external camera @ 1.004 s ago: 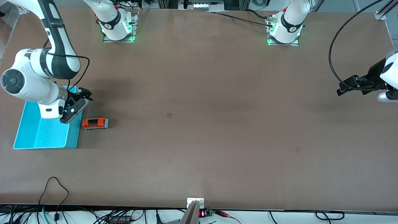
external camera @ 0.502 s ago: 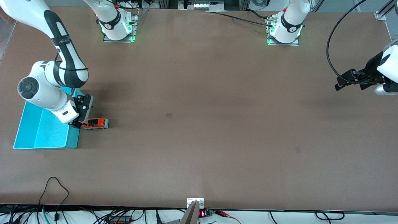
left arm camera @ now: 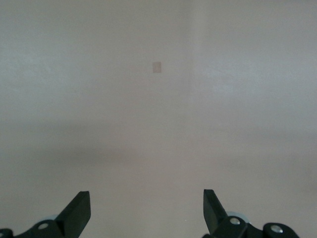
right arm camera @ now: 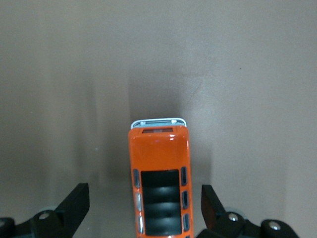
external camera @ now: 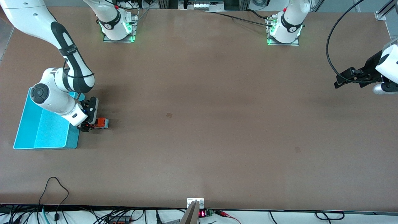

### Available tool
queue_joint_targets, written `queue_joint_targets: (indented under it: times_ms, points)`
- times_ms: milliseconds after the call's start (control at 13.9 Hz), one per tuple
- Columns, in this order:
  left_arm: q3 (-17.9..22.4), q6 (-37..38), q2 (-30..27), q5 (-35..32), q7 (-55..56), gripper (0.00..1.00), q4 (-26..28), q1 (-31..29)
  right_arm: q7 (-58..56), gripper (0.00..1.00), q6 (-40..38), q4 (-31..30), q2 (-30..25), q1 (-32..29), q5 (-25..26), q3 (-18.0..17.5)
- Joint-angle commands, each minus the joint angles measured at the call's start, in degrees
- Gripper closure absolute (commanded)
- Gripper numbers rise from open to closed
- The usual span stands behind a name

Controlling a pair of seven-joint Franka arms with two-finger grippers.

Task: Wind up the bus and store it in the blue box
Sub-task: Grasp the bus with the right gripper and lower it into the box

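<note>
The small orange bus [external camera: 101,123] with a dark roof stands on the brown table just beside the blue box [external camera: 43,129], on the box's side toward the left arm's end. My right gripper [external camera: 87,125] is low over the end of the bus that faces the box. In the right wrist view the bus [right arm camera: 159,178] lies between my open fingers [right arm camera: 74,206], which stand apart from its sides. My left gripper [external camera: 339,83] hangs open and empty over the table's edge at the left arm's end; its wrist view shows only bare table between its fingertips [left arm camera: 77,213].
The blue box sits near the table's edge at the right arm's end, its speckled floor bare. Both arm bases [external camera: 118,28] stand along the edge farthest from the front camera. Cables [external camera: 53,186] lie at the table's nearest edge.
My right gripper has swung from above the blue box down to the bus and now straddles its box-side end. The bus has not moved. My left gripper drifted slightly.
</note>
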State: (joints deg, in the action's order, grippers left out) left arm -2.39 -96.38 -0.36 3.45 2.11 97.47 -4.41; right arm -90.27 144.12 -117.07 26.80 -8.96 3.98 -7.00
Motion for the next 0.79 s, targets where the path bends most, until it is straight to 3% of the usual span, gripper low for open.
queue_joint_targets:
  times_ms: [0, 72, 215, 359, 502, 717]
  points:
    - [-0.68, 1.28, -0.61, -1.08, 0.35, 0.00, -0.35, -0.77, -0.96, 0.07, 2.91, 0.09, 1.94, -1.06, 0.59, -1.09]
    - [-0.68, 1.37, -0.69, -1.08, 0.35, 0.00, -0.35, -0.68, -0.88, 0.19, 2.92, 0.09, 1.94, -0.88, 0.59, -1.09]
    - [-0.68, 1.28, -0.69, -1.17, 0.26, 0.00, -0.44, -0.68, -0.62, 0.68, 2.83, 0.00, 1.86, -0.88, 0.51, -1.09]
    - [-0.68, 1.45, -0.69, -1.17, 0.26, 0.00, -0.27, -0.77, 0.18, 0.96, 2.92, -0.35, 1.86, -1.06, 0.07, -1.09]
    - [-0.60, 1.89, -0.69, -1.17, 0.26, 0.00, -0.27, -0.77, 3.84, 1.00, 2.40, -0.79, 1.16, -0.97, -0.72, -1.26]
    - [-0.60, 1.98, -0.61, -1.17, 0.35, 0.00, -0.27, -0.77, 27.40, 1.00, -3.03, 0.43, -3.83, 0.43, -3.71, -5.47]
